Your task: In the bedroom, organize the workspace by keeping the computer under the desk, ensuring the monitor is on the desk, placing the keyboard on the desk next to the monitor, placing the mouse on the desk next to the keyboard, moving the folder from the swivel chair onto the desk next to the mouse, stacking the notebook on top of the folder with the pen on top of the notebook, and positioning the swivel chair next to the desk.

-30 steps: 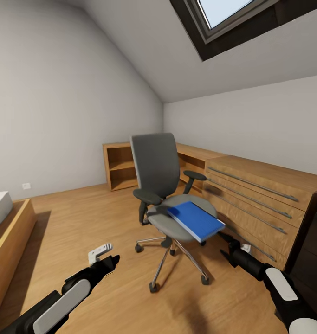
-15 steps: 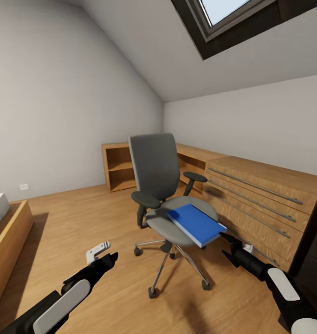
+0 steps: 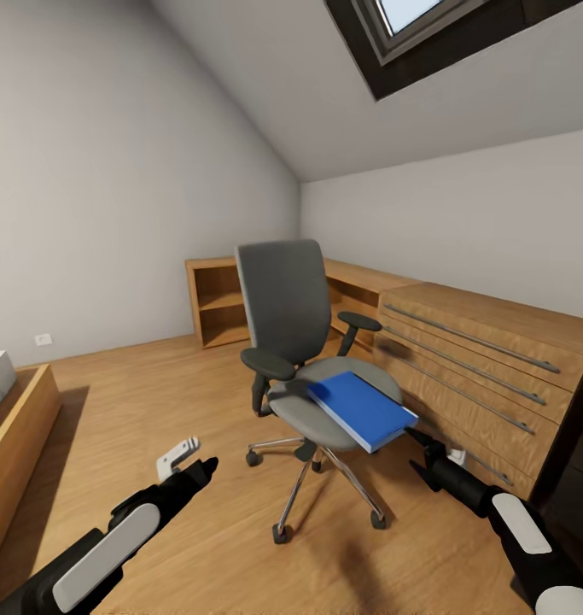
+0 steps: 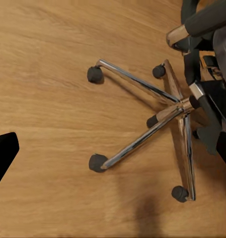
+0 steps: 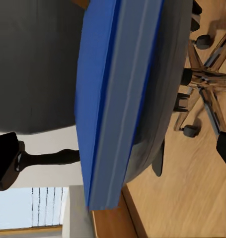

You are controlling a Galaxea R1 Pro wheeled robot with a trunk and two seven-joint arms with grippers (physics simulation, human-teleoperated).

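Over the last second the whole head view shifts a little: the skylight (image 3: pixel 411 26) slides up and out of the corner and the wooden bed frame (image 3: pixel 18 444) at the left edge shows less. That is the camera and base creeping forward, not the furniture moving. The swivel chair (image 3: pixel 300 376) and the folder (image 3: pixel 362 408) keep their places relative to each other. The right tool (image 3: pixel 423 457) now sits just beside the folder's near corner, closer than a second ago. My judgement: the robot is closing in to take the folder off the seat, and that step is not yet begun.

The folder is a flat, thin, bright-blue rectangle lying on the seat (image 3: pixel 308 412), its near corner jutting past the seat's front edge. In the right wrist view its blue cover (image 5: pixel 95 99) and paler edge (image 5: pixel 127 104) look smooth and stiff, and the overhang should give a finger room underneath. The seat and tall back are matte grey padding; the armrests (image 3: pixel 270 364) are black and rounded. The chrome star base (image 4: pixel 157 124) gleams on dark castors over a light wood-plank floor (image 4: pixel 48 74).

The right tool looks released, its dark fingertips spread at the frame edges with nothing between them. The left tool (image 3: pixel 201 468) hangs low over the floor; whether it is clenched I cannot tell. A light-wood drawer chest (image 3: pixel 479 367) stands behind the chair.
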